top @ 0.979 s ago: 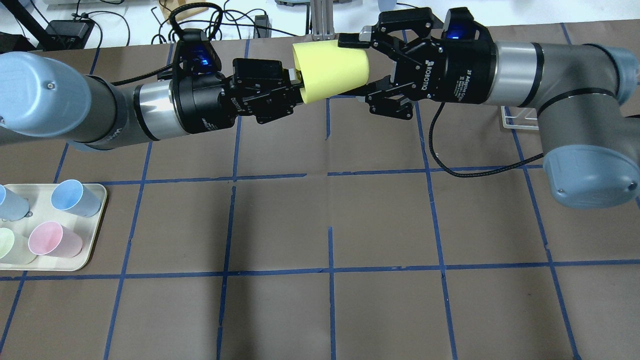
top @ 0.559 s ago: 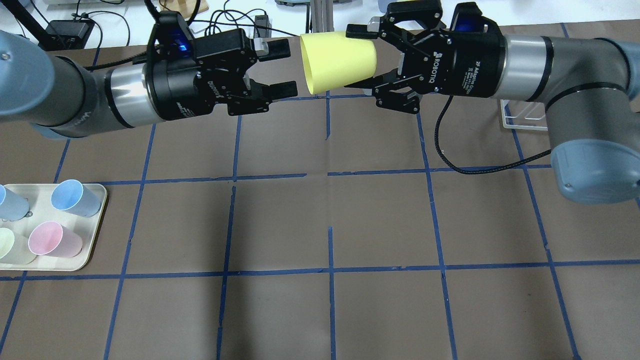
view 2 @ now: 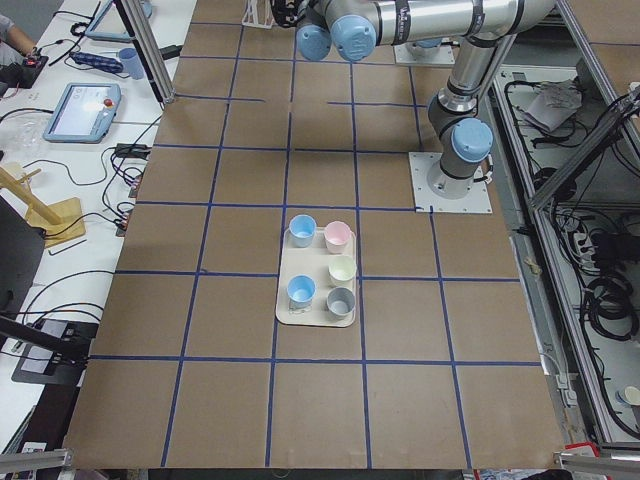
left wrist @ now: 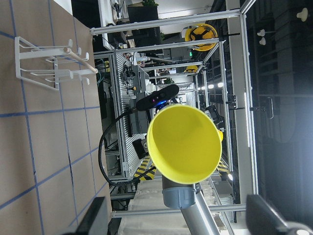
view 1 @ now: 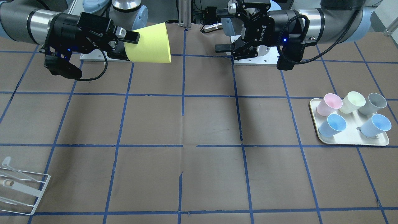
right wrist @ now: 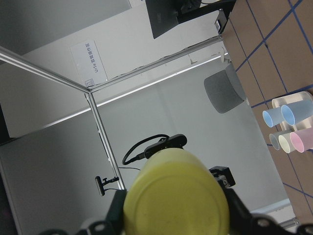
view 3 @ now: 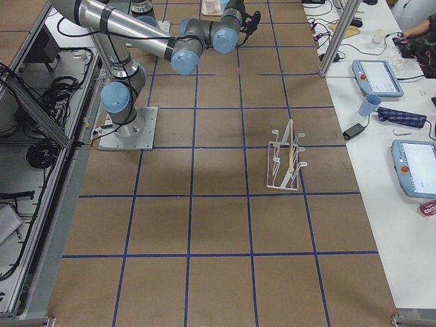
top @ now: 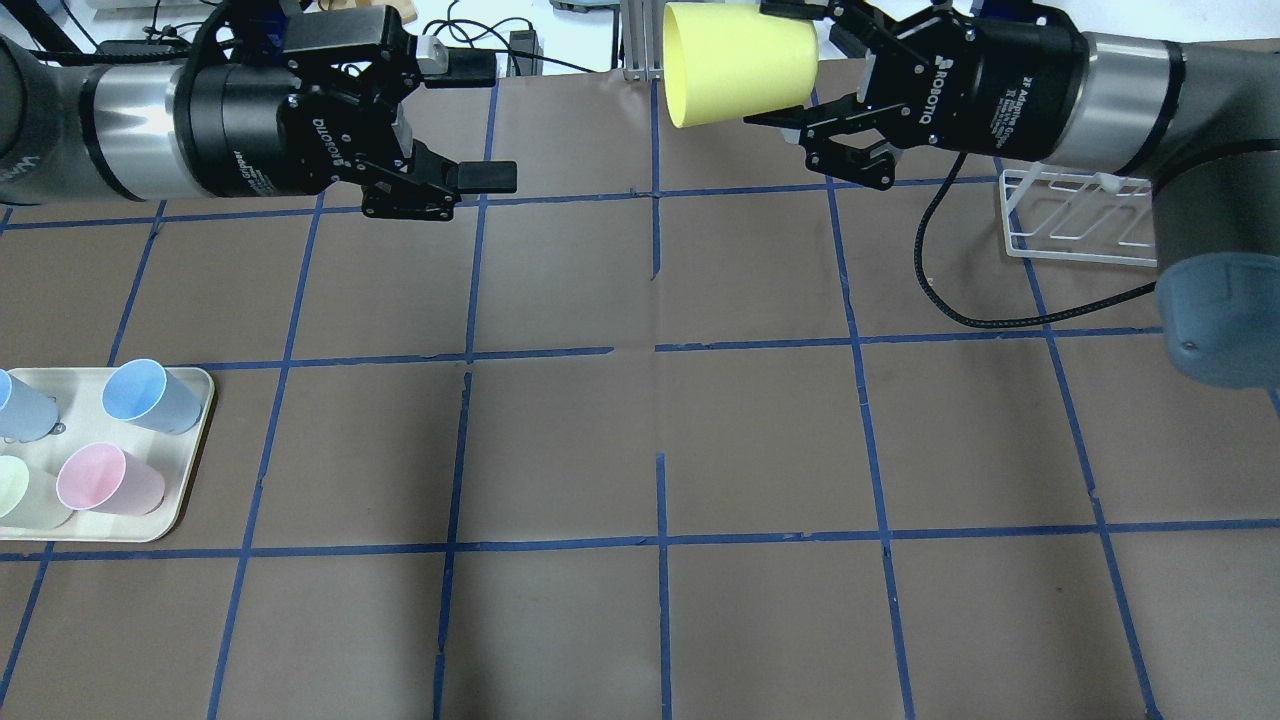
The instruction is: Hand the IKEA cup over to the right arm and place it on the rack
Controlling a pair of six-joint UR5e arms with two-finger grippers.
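We see the yellow cup (top: 738, 62) held in the air above the bench (top: 760, 450), lying on its side, with its wide open mouth turned towards the left arm. It is smooth plastic, tapered, with no handle. The right end effector (top: 780, 65) pinches it near its closed base, one black finger above the wall and one below. In the right wrist view the flat round bottom of the cup (right wrist: 176, 198) fills the gap between the fingers.

The left end effector (top: 482, 122) is spread wide with nothing between its flat black pads, well apart from the cup's rim. From the left wrist camera we look straight into the round hollow of the cup (left wrist: 183, 143).

The rack (top: 1070, 215), made of thin white wire with slanted rods, stands on the far right of the bench. It is well apart from the cup.

On the left side sits a cream tray (top: 190, 450) with rounded corners. It holds pastel tumblers: a pink one (view 1: 329, 104), two blue, one pale and one grey.

The bench is covered in matt brown paper crossed by blue tape lines.
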